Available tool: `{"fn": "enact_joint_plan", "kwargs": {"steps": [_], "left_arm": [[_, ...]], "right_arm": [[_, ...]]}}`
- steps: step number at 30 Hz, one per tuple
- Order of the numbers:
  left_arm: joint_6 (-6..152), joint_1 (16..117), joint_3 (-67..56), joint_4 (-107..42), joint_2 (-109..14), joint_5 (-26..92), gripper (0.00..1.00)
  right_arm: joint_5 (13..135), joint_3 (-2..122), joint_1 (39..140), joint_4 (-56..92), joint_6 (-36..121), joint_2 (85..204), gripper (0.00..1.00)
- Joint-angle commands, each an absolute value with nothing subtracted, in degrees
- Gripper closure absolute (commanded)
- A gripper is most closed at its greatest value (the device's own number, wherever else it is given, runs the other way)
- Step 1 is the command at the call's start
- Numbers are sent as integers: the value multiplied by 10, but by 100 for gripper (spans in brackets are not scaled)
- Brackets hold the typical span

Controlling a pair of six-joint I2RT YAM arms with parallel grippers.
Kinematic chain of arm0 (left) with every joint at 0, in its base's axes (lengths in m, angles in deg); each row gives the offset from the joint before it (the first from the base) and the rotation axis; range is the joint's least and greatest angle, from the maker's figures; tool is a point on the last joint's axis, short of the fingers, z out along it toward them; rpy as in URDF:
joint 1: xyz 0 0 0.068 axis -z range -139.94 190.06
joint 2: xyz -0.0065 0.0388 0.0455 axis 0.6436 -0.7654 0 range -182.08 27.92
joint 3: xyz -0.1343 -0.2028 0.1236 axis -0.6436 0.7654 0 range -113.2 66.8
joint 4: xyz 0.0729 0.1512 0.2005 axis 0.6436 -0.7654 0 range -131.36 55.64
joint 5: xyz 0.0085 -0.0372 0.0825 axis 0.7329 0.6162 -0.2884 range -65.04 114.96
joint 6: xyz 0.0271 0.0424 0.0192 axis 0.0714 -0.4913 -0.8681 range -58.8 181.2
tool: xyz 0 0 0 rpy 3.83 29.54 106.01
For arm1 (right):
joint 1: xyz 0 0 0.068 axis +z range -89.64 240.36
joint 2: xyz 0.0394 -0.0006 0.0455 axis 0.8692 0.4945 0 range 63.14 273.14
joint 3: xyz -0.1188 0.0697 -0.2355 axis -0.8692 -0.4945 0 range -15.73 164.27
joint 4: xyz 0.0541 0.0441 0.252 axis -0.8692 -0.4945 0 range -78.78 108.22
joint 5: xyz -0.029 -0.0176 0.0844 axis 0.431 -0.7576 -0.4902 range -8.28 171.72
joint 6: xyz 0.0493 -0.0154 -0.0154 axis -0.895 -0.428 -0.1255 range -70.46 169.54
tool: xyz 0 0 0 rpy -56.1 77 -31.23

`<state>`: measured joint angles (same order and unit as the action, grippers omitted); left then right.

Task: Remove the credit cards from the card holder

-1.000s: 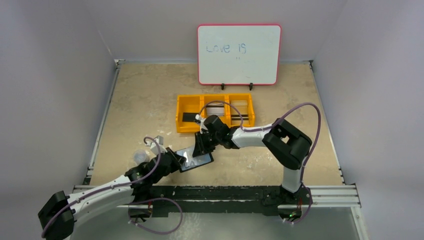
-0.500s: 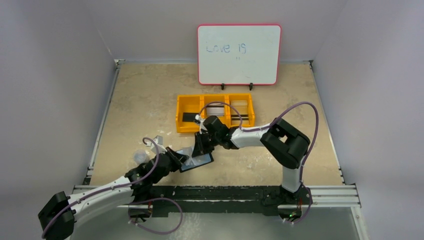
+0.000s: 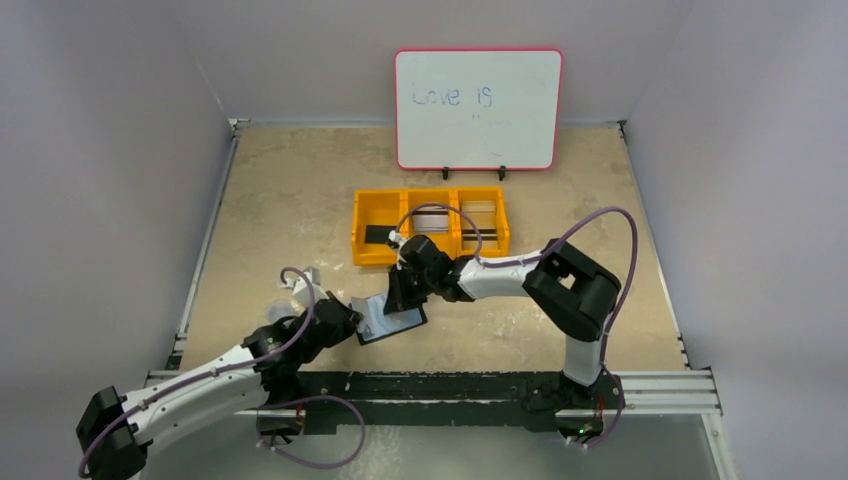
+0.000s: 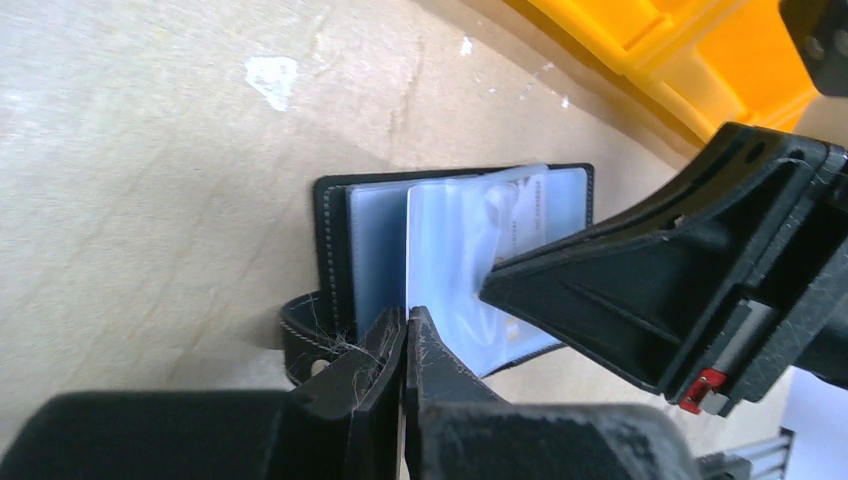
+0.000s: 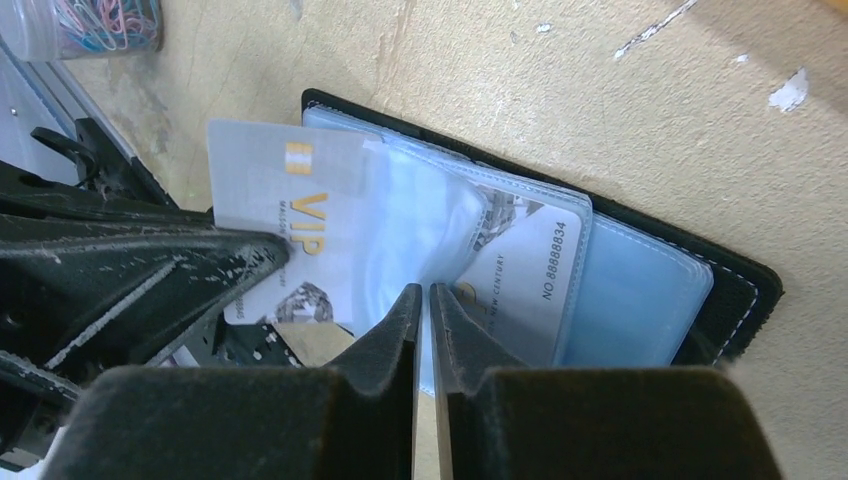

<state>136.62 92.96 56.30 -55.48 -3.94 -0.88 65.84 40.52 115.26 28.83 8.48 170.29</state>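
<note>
The black card holder (image 3: 400,325) lies open on the table, its pale clear pockets (image 4: 375,245) facing up. My left gripper (image 4: 406,322) is shut on the edge of a whitish credit card (image 5: 290,215) marked VIP, which sticks out of a pocket to the holder's left. My right gripper (image 5: 422,297) is pinched on a clear pocket sleeve (image 5: 425,225) of the card holder (image 5: 735,290), with only a thin gap between its fingers. A second credit card (image 5: 530,265) sits inside a pocket. In the top view both grippers, left (image 3: 360,318) and right (image 3: 399,301), meet at the holder.
A yellow three-compartment tray (image 3: 361,222) stands behind the holder, with a small black rectangle (image 3: 378,235) in its left bin and cards (image 3: 432,222) in the others. A whiteboard (image 3: 478,108) stands at the back. A clear container of paper clips (image 5: 90,20) sits near the left arm.
My left gripper has shut on the VIP card and drawn back to the left. My right gripper has narrowed onto the pocket sleeve and shifted slightly left.
</note>
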Motion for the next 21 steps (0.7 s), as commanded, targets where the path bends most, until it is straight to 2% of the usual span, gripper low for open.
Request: {"fn": "enact_joint_plan", "kwargs": {"steps": [1,7,9,17,21], "left_arm": [[1359,931,508,-656,-50,-63,100],[1317,930,428,-687,-45,-84,100],[1304,931,411,-688,-45,-83,100],[1281,930,381,-679,-19,-97,100],[1281,930,372,-681,-1,-112,100]], "right_arm": [[731,392,1152,211,102,1703,88],[727,393,1152,219,121,1653,80],[754,414,1152,201,123,1629,79],[899,423,1151,157,131,1518,62],[771,384,1152,257,159,1498,65]]}}
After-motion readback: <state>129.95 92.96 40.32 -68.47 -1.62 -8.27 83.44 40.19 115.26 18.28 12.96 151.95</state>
